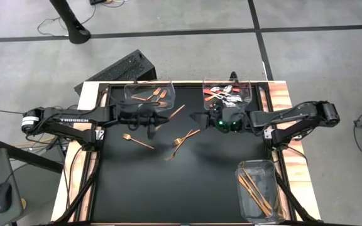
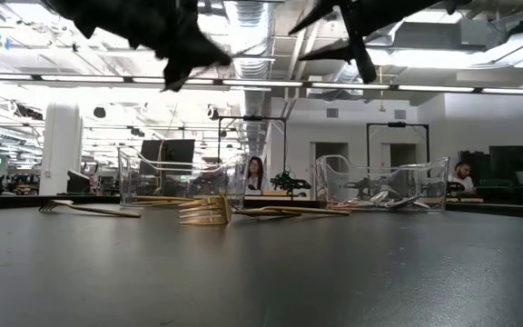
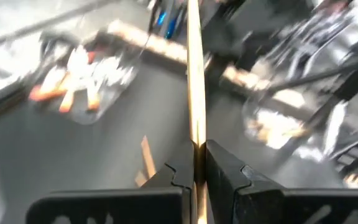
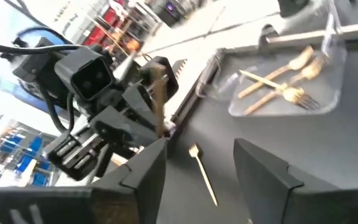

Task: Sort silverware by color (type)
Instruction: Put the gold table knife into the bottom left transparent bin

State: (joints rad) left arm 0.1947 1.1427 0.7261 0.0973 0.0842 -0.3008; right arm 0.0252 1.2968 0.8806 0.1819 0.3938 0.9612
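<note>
My left gripper (image 1: 159,119) is shut on a long slim gold knife (image 1: 176,112), held above the table's far middle. My right gripper (image 4: 197,174) stands open just to its right, facing it, with nothing between its fingers. Three copper-gold forks lie flat on the black mat: one (image 1: 137,140) at the left and two (image 1: 184,137) in the middle. A far left clear bin (image 1: 149,94) holds forks. The far right bin (image 1: 228,93) holds spoons with red-orange handles. The near right bin (image 1: 259,188) holds gold knives. My left gripper pinches the gold knife (image 3: 196,140) between its two fingers. The fingers (image 3: 229,171) lie along it, and its long free part (image 3: 194,56) sticks out ahead of the fingertips toward the far right. The knife is lifted clear of the table.
A dark box (image 1: 121,69) lies beyond the table's far left corner. Wooden strips (image 1: 281,94) edge the mat on both sides. The mat's near half (image 1: 168,194) is bare up to the near right bin.
</note>
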